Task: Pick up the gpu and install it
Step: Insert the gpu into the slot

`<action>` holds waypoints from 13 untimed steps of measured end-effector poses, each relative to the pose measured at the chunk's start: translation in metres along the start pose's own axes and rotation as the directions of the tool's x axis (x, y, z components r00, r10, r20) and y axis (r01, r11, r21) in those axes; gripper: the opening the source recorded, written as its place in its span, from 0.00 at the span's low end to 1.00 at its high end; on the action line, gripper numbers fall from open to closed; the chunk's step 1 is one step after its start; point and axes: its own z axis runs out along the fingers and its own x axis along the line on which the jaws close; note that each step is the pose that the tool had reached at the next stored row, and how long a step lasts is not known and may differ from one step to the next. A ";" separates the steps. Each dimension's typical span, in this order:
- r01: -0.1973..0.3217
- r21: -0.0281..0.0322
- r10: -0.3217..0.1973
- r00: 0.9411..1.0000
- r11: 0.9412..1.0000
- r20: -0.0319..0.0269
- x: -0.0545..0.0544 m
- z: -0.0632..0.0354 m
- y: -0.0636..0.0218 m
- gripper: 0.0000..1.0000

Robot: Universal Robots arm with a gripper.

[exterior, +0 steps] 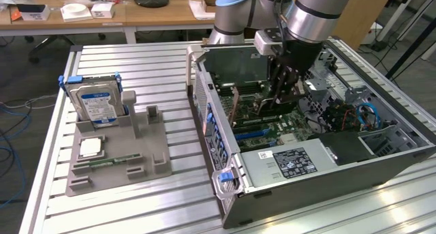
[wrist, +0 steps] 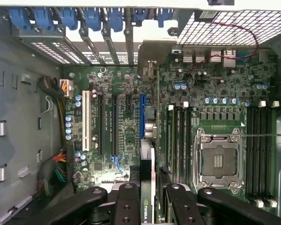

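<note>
The gpu (wrist: 147,211) is seen edge-on in the wrist view, a thin dark card with a green logo, standing upright between my fingers (wrist: 126,201). My gripper (wrist: 152,191) is shut on it, above the motherboard and in line with the blue expansion slot (wrist: 142,117). The card's metal bracket end (wrist: 150,58) reaches toward the case's rear slot openings. In the exterior view my gripper (exterior: 281,97) is lowered inside the open computer case (exterior: 293,190), with the gpu (exterior: 267,105) held just over the board. Whether the card's edge touches the slot is hidden.
A grey holder (exterior: 146,157) at the exterior view's left carries a silver hard drive (exterior: 97,101), a processor chip (exterior: 91,147) and a green memory stick (exterior: 112,161). Inside the case are a bare processor socket (wrist: 218,161), memory slots (wrist: 178,140) and cable bundles (wrist: 56,171).
</note>
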 end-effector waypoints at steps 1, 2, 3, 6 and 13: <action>0.000 0.000 0.000 1.000 1.000 0.000 0.000 0.0018 0.0004 0.27; 0.000 0.000 0.000 1.000 1.000 0.000 0.000 0.0038 0.0009 0.27; 0.000 0.001 0.000 1.000 1.000 0.000 0.000 0.0054 0.0015 0.27; 0.000 0.001 0.000 1.000 1.000 0.000 0.001 0.0097 0.0032 0.27; 0.000 0.001 0.000 1.000 1.000 0.000 0.004 0.0193 0.0090 0.27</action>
